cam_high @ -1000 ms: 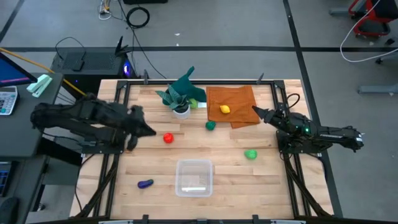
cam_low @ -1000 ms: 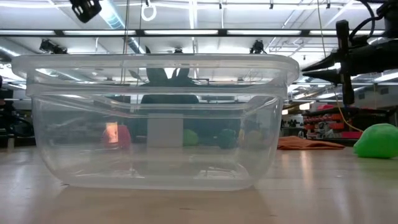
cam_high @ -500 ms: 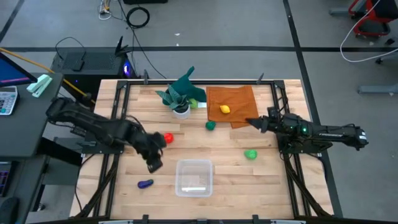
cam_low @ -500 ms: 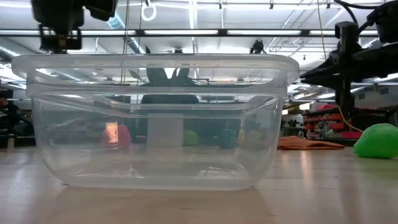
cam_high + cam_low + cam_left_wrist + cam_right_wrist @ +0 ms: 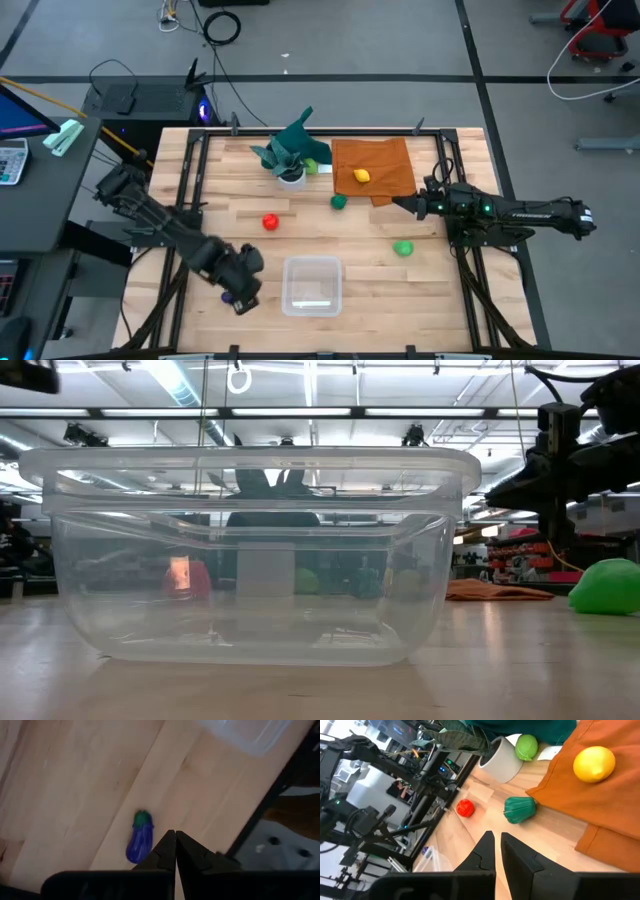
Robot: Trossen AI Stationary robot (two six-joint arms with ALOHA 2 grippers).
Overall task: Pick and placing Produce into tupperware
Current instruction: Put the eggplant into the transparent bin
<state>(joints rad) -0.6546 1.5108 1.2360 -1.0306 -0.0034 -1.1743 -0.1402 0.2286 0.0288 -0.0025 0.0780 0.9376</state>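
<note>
The clear tupperware (image 5: pixel 289 285) stands near the table's near edge and fills the low view (image 5: pixel 250 610). The purple eggplant (image 5: pixel 227 297) lies on the wood just left of it. My left gripper (image 5: pixel 241 297) hangs shut above the eggplant (image 5: pixel 140 841), with its tips (image 5: pixel 175 834) beside the eggplant, apart from it. The red toy (image 5: pixel 270 222), the dark green toy (image 5: pixel 340 201) and the light green toy (image 5: pixel 403 247) lie on the table. The yellow toy (image 5: pixel 361 176) rests on the orange-brown cloth. My right gripper (image 5: pixel 397 203) is shut by the cloth's near edge and points at the dark green toy (image 5: pixel 520 809).
A teal-leaved plant in a white pot (image 5: pixel 291 176) stands at the far middle of the table, with a second light green piece (image 5: pixel 526 746) beside it. The orange-brown cloth (image 5: pixel 378 160) lies to the pot's right. Dark frame rails run along the table's left and right edges.
My left gripper has swung from beside the red toy toward the near edge and tipped down, and now sits over the purple eggplant left of the tupperware. My right gripper has moved a little toward the near edge and the left, along the cloth's edge. No produce has moved.
</note>
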